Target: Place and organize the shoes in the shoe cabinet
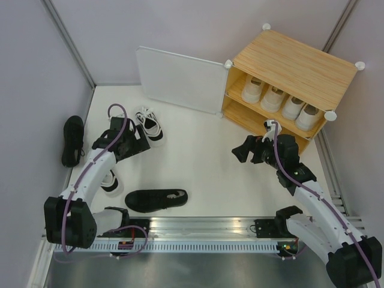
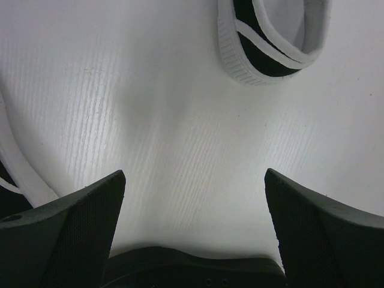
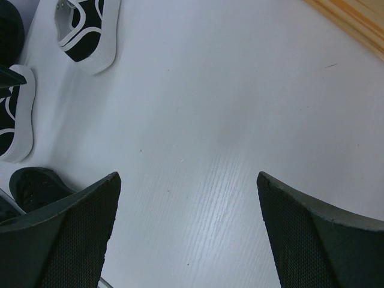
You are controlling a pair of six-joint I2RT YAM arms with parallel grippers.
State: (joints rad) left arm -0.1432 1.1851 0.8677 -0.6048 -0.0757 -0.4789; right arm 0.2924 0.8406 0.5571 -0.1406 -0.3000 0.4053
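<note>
The white work surface is enclosed by pale grey wall panels; a slotted aluminium rail is mounted at the bottom.

The cabinet has a light wood-grain top and a white door. It holds cream shoes. Black shoes and black-trimmed white sneakers lie on the white desk.

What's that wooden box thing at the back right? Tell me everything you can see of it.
It is a shoe cabinet: a boxy unit with a light wood-grain top, round white corner connectors and two wooden shelves open at the front. Its white door is swung wide open to the left. It stands at an angle on the white table. Four pale shoes sit side by side on the upper shelf; the lower shelf, where visible, shows only wood.
</note>
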